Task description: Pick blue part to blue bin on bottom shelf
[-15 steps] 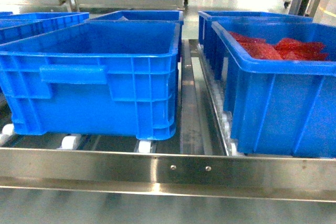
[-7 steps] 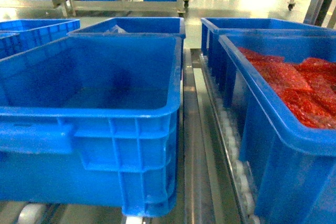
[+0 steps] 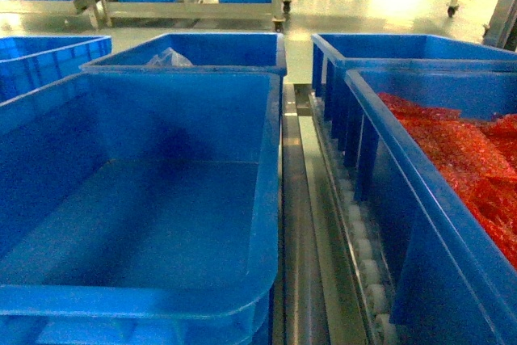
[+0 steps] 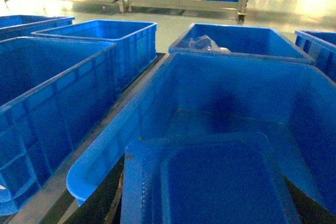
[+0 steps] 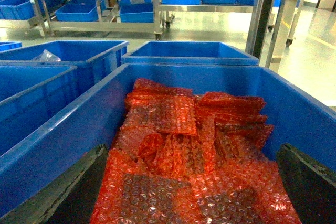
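Below the left gripper (image 4: 210,203) the blue bin (image 3: 271,199) gapes open, its floor bare beyond a blue tray-like piece (image 4: 210,182). Below the right gripper (image 5: 191,203), red bubble-wrap packs (image 5: 184,156) fill the neighbouring crate (image 5: 68,135). A roller lane (image 3: 303,224) separates the crates.

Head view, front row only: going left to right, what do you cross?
The empty blue bin, then the steel rail strip between the crates, the line of white rollers, and the crate holding red bubble-wrap bags.
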{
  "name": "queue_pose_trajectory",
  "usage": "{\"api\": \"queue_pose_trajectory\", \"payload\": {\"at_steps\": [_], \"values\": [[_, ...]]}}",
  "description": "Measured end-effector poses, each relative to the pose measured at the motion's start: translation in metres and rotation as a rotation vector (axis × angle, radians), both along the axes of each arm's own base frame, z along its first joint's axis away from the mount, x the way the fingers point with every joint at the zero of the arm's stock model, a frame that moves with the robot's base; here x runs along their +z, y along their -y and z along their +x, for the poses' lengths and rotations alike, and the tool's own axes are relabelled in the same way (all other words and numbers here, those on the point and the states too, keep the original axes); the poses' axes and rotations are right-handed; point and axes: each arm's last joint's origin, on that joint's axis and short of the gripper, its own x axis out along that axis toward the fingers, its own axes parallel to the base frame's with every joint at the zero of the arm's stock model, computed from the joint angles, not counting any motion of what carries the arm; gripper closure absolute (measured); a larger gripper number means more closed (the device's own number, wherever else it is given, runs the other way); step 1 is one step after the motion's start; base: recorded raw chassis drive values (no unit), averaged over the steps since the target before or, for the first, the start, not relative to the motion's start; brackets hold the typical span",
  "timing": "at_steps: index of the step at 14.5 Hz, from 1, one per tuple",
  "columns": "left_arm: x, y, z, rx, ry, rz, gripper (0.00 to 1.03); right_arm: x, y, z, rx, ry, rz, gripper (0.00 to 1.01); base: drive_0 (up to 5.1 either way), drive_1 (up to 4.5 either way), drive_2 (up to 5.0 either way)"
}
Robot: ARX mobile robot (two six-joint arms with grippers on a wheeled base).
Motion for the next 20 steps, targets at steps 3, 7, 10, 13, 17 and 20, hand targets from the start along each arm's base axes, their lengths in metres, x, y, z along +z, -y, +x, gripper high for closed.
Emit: {"api": "queue_pose_trajectory", "payload": {"at_steps": [3, 7, 10, 13, 17, 20], "values": [[0.0, 0.0, -0.0001, 0.0, 0.0, 0.0, 0.59, 0.0, 0.0, 0.0, 0.0, 0.0, 0.0, 0.03, 0.0, 0.0, 0.0], [0.0, 0.0, -0.0001, 0.0, 0.0, 0.0, 0.59, 0.0, 0.0, 0.0, 0.0, 0.0, 0.0, 0.03, 0.0, 0.0, 0.0], [0.0001, 0.0, -0.0001, 0.0, 0.001, 0.0, 0.59, 0.0, 0.0, 0.0, 0.0, 0.0, 0.0, 0.03, 0.0, 0.0, 0.0], [0.0001, 0.0, -0.0001, 0.0, 0.001, 0.0, 0.59, 0.0, 0.0, 0.0, 0.0, 0.0, 0.0, 0.03, 0.0, 0.0, 0.0], [0.0001, 0.0, -0.0001, 0.0, 0.001, 0.0, 0.59, 0.0, 0.0, 0.0, 0.0, 0.0, 0.0, 0.03, 0.0, 0.0, 0.0], [0.0, 0.0, -0.0001, 0.0, 0.0, 0.0, 0.59, 0.0, 0.0, 0.0, 0.0, 0.0, 0.0, 0.03, 0.0, 0.0, 0.0]]}}
